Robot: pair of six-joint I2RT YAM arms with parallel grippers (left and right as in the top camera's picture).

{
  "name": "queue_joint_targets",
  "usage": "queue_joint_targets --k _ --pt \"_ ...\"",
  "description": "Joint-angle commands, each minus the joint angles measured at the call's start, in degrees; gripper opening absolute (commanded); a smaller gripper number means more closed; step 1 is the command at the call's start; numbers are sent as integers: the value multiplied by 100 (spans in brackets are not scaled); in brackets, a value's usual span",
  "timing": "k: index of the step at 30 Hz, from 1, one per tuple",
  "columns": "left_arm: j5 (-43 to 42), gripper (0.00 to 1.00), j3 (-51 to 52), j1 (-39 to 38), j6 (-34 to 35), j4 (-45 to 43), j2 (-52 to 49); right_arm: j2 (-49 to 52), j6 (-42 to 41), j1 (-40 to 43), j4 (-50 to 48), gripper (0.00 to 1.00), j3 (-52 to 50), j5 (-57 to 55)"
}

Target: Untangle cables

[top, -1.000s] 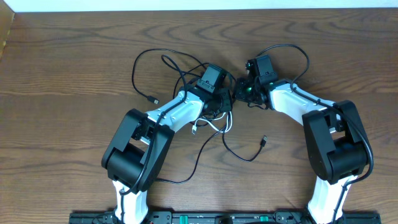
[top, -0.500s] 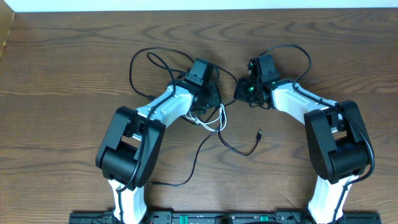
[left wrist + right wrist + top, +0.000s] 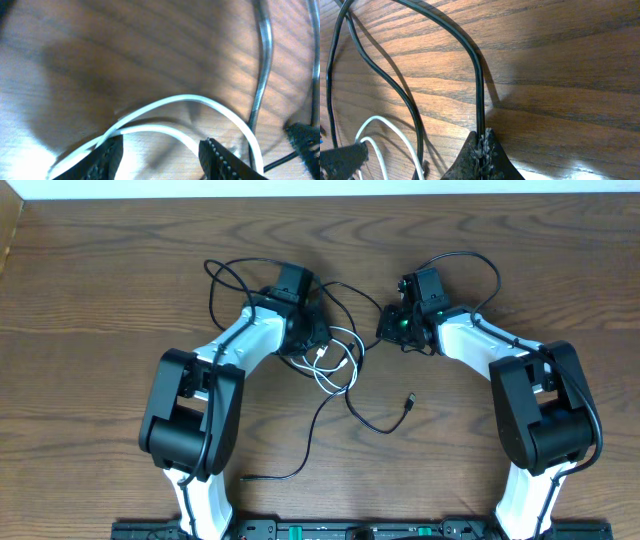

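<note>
L gripper stood part open, fingers apart w/ the white cable looping thru the gap. Gap was far wider than the cord, so nothing was pinched. R gripper was clamped tight on the black cable, which ran straight out of the tips & curved off.

Overhead, both grippers sat low near the middle of the table, close but apart. White cable lay in a small coil just beside & partly under the L gripper. Black cable crossed that coil, over or under couldn't be told, & trailed toward the robot w/ one plug end lying free btwn the arms.

Judgement: both cords looked light & limp w/ little spring, so they'd prob. drag & snag at the crossings rather than slide clear. A smooth jacket might slip in a loose pinch. Best hold was prob. near a plug end or on a straight run clear of the crossings, not on the coil. R grip could serve as anchor while L took the white cord near its end
</note>
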State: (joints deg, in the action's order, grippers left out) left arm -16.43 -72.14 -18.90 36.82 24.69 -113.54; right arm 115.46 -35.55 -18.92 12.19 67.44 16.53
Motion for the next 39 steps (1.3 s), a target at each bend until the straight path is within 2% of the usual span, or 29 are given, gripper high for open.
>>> queue_joint_targets --k 1,5,9,14,16,24,28,32,34,39 --pt "-57 56 -186 98 -179 142 310 114 46 50 66 1 -70 -203" --pt "-111 56 -186 -74 2 142 426 114 46 50 61 1 -70 -205" --pt "-90 56 -160 -404 85 -140 234 114 46 48 61 1 -70 -201" --pt "-94 57 -160 -715 507 -490 -81 114 46 39 63 1 -70 -199" --pt "-94 60 -160 -813 645 -557 -243 114 46 39 66 1 -70 -199" --pt "-92 61 -160 -981 680 -973 -616 114 46 39 66 1 -70 -199" --pt "-90 33 -160 -986 680 -774 -999 114 46 39 68 1 -70 -199" --pt "-85 19 -160 -984 678 -588 -1165 114 46 39 68 1 -70 -199" --pt "-26 9 -160 -979 675 -573 -1163 114 44 39 66 1 -70 -199" --pt "98 7 -162 -841 634 -501 -1115 114 48 39 68 1 -70 -205"
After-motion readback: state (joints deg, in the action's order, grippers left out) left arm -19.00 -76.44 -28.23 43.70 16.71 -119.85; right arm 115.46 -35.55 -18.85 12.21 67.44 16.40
